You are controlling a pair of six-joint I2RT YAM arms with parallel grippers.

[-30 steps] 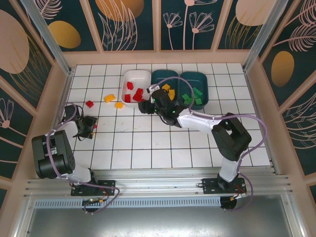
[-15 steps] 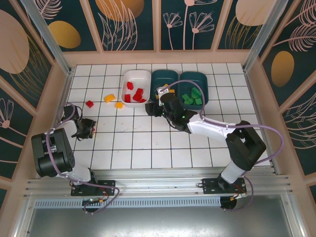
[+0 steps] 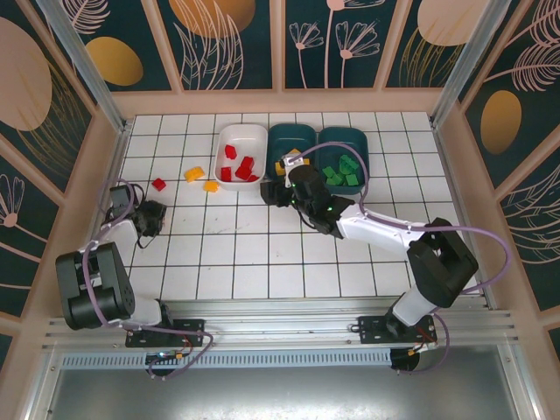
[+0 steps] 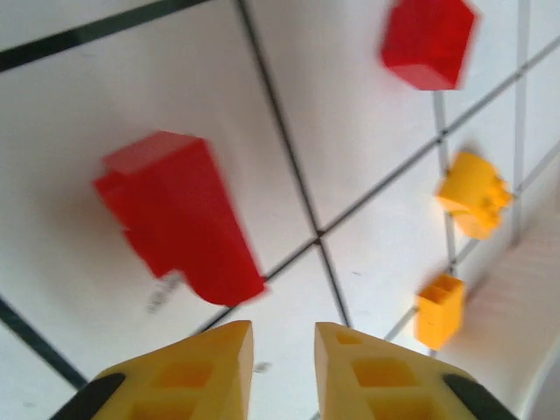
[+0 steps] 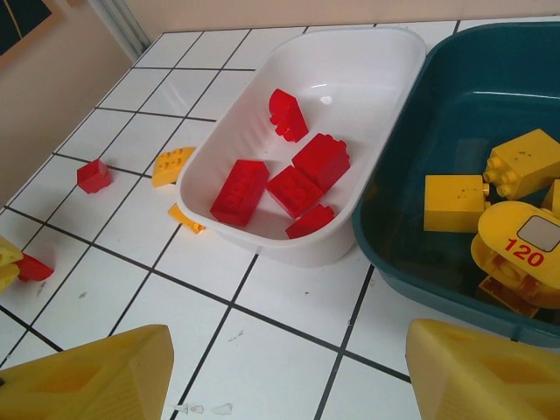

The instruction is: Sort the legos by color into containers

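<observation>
My left gripper [image 3: 150, 217] is low over the left tiles, and its yellow fingers [image 4: 354, 367] stand almost together with nothing between them. A red lego [image 4: 179, 219] lies just ahead and left of the tips, apart from them. Further off lie a small red lego [image 4: 429, 39] and two yellow ones [image 4: 472, 192] [image 4: 440, 308]. My right gripper [image 3: 278, 194] hovers wide open in front of the containers. The white container [image 5: 289, 249] holds several red legos [image 5: 241, 191], the middle teal one [image 5: 411, 280] yellow legos [image 5: 455, 203], and the right teal one [image 3: 343, 140] green legos [image 3: 341, 171].
Loose on the tiles left of the white bin are a red brick [image 5: 93, 175] and two yellow ones [image 5: 172, 164] [image 5: 185, 219], the second partly behind the bin. Wooden walls [image 3: 105, 166] fence the tiled floor on all sides but the near one.
The left jaws have come nearly together, and that gripper has shifted slightly away from the near edge. The right gripper has moved right, from in front of the white bin toward the middle teal one.
</observation>
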